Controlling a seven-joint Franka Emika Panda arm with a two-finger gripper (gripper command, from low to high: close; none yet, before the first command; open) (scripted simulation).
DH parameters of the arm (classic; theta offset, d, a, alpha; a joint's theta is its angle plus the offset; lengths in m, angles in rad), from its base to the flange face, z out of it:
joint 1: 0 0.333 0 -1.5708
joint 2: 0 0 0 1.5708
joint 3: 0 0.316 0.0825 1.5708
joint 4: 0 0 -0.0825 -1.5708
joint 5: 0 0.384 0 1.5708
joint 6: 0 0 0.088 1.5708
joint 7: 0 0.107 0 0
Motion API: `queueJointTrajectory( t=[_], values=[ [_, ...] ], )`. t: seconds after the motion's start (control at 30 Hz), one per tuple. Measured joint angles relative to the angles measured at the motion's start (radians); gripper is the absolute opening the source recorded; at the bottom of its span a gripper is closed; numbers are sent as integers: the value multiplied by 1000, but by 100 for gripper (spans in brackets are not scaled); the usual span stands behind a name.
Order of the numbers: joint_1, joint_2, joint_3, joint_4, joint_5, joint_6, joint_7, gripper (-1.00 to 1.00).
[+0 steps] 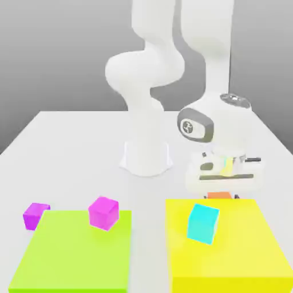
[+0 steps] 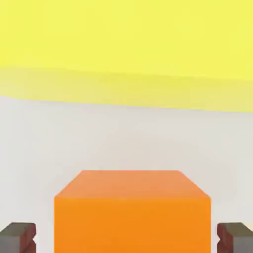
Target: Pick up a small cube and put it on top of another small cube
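One small orange cube (image 2: 132,212) is the thing to lift; it sits on the white table (image 1: 74,149), just behind the back edge of the yellow mat (image 1: 226,252), under the lowered gripper (image 1: 222,191); in the hand view the two fingertips (image 2: 19,237) stand on either side of the cube, each a little clear of its side faces, so the jaws are part-way in and not yet pressing. By its look the cube is rigid and light, probably a little slick; I would judge the flat opposite side faces, taken low and centred, the safest hold. Its faces are plain and unmarked, the edges crisp, the top lighter than the front.
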Motion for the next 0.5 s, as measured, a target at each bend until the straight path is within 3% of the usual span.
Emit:
queueJointTrajectory(
  t=[0.13,0.23,0.37,0.5],
  values=[
    [19,9,-18,1,-4,10,5,-100],
    [-49,-31,51,-3,19,-25,-19,-100],
    [-156,-119,198,-18,175,-99,-136,-100],
    [-132,-213,224,-34,322,-176,-236,-100]
  ],
)
